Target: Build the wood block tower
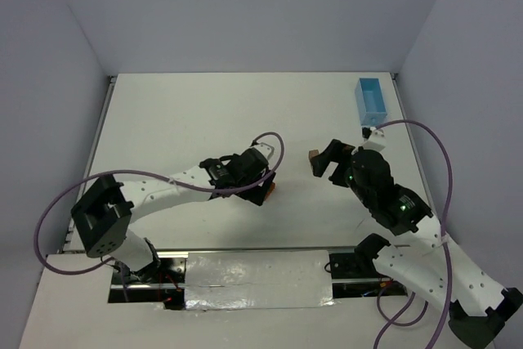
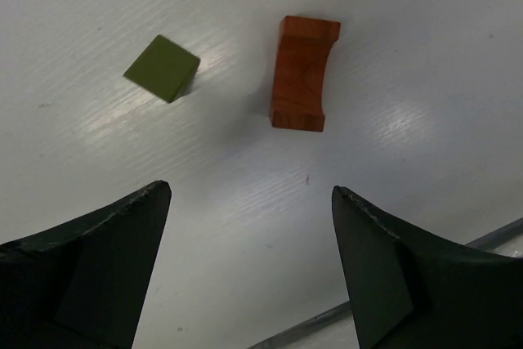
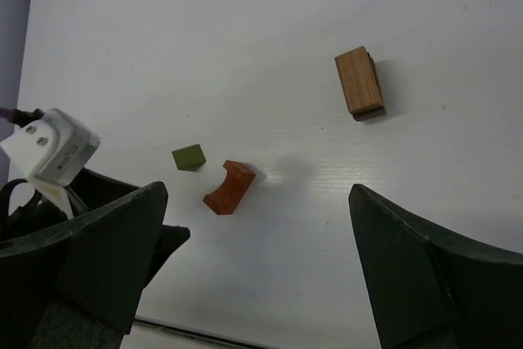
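Small wooden blocks lie on the white table, a brown one on top of another. An orange arch block (image 2: 302,73) and an olive-green cube (image 2: 163,68) lie just ahead of my left gripper (image 2: 249,190), which is open and empty above the table. The right wrist view shows a brown rectangular block (image 3: 359,82), the orange arch (image 3: 229,187) and the green cube (image 3: 189,157). My right gripper (image 3: 257,194) is open and empty above them. From above, the left gripper (image 1: 261,185) is beside the orange block (image 1: 270,190), and the right gripper (image 1: 325,163) is beside the brown block (image 1: 313,158).
A light blue rectangular tray (image 1: 372,99) stands at the far right of the table. The left wrist's white camera box (image 3: 53,146) is at the left of the right wrist view. Purple cables loop over both arms. Grey walls surround the table.
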### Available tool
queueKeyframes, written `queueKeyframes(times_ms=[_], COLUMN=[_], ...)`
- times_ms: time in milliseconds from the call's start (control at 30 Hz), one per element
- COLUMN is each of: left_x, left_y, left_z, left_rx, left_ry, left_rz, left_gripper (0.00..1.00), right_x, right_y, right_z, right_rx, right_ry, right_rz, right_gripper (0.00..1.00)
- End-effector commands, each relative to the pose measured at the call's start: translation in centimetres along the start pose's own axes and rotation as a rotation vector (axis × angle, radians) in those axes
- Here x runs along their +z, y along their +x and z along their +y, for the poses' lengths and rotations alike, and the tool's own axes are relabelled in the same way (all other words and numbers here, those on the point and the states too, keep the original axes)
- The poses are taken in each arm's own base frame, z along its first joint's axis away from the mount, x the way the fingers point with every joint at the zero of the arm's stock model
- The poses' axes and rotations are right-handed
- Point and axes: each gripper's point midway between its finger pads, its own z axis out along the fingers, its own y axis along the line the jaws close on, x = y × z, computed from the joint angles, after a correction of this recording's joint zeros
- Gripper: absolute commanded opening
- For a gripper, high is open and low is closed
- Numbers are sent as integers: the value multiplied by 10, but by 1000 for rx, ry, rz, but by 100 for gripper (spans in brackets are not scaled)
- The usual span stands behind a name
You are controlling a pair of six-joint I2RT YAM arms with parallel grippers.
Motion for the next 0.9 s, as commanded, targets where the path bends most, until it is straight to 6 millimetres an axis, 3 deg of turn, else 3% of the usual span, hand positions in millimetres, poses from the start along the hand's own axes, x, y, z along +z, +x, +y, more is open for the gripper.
queueKeyframes(times_ms=[0,67,267,333,433,700,867], left_x=[10,27,51,54,59,69,68], left_y=[-33,-26,-14,-14,-14,-9,-11], left_z=[-27,-30,-36,-38,-38,-38,-39], left_rx=[29,60,85,92,103,117,112], left_ry=[50,41,43,50,42,36,39], left_rz=[-82,-33,20,21,29,44,42], left_gripper=[91,85,82,80,68,59,33], right_x=[-10,-13,-12,-10,-6,-3,-1], right_y=[1,0,0,2,5,10,10], right_z=[-14,-13,-13,-10,-10,-10,-11], right_rx=[0,-10,-27,-41,-52,-72,-80], right_ry=[25,16,12,-1,1,-4,0], right_rz=[-4,-3,-1,11,25,42,37], right_gripper=[100,100,100,100,100,100,100])
